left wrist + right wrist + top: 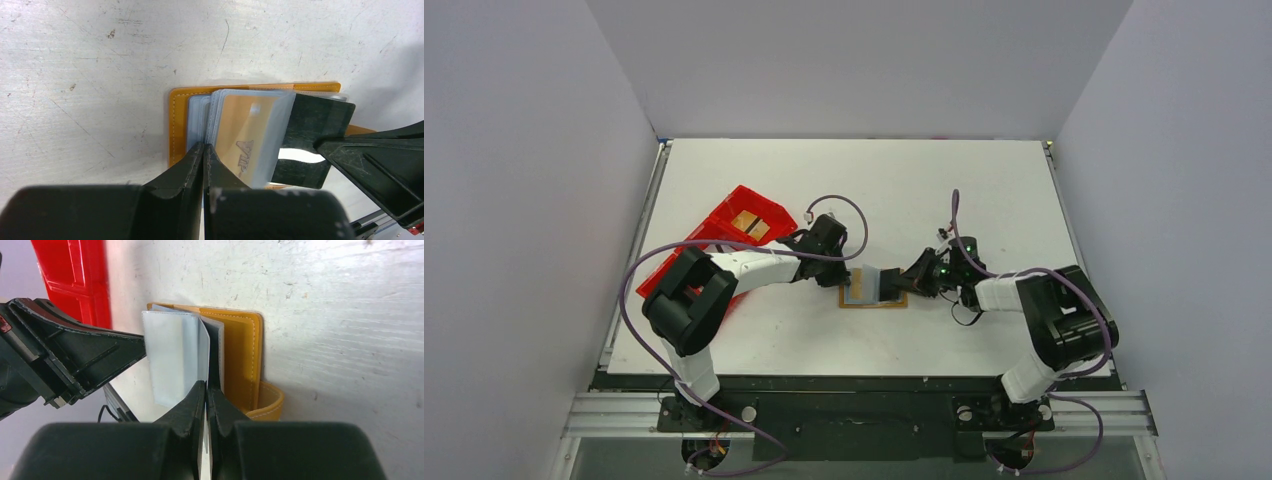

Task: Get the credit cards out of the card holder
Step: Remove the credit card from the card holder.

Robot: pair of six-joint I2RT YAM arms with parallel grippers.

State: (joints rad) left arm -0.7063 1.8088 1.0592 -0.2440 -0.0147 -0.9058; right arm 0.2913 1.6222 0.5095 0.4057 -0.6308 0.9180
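**Ana:** We're at the middle of the worktop (944, 190), and both arms meet over the card holder (245, 350). It lies open and flat on the white surface, tan with pale stitching.

**Ben:** And the credit cards (170, 360) are not out. They stand up out of the holder like the pages of a book, pale blue-grey leaves fanned between the two arms.

**Ana:** Look at the right hand (206, 387) in its own wrist view. The fingers are pressed together, and a thin pale leaf runs down between them, so it is pinching the near edge of a card.

**Ben:** The left hand (204, 150) comes in from the opposite side. Its fingers are also pressed tight, with the tips right against the edge of the card stack. I can't tell whether a leaf is actually nipped between them.

**Ana:** From that left wrist view, the front card shows an orange face lettered VIP behind a clear cover. The right hand's black finger is at the edge of the black card beyond it.

**Ben:** The red tray (75, 280) sits off to the left side of the worktop, well apart from the holder. The left arm reaches past it.

**Ana:** One flap of the holder curls up a little at the corner nearest the right hand.
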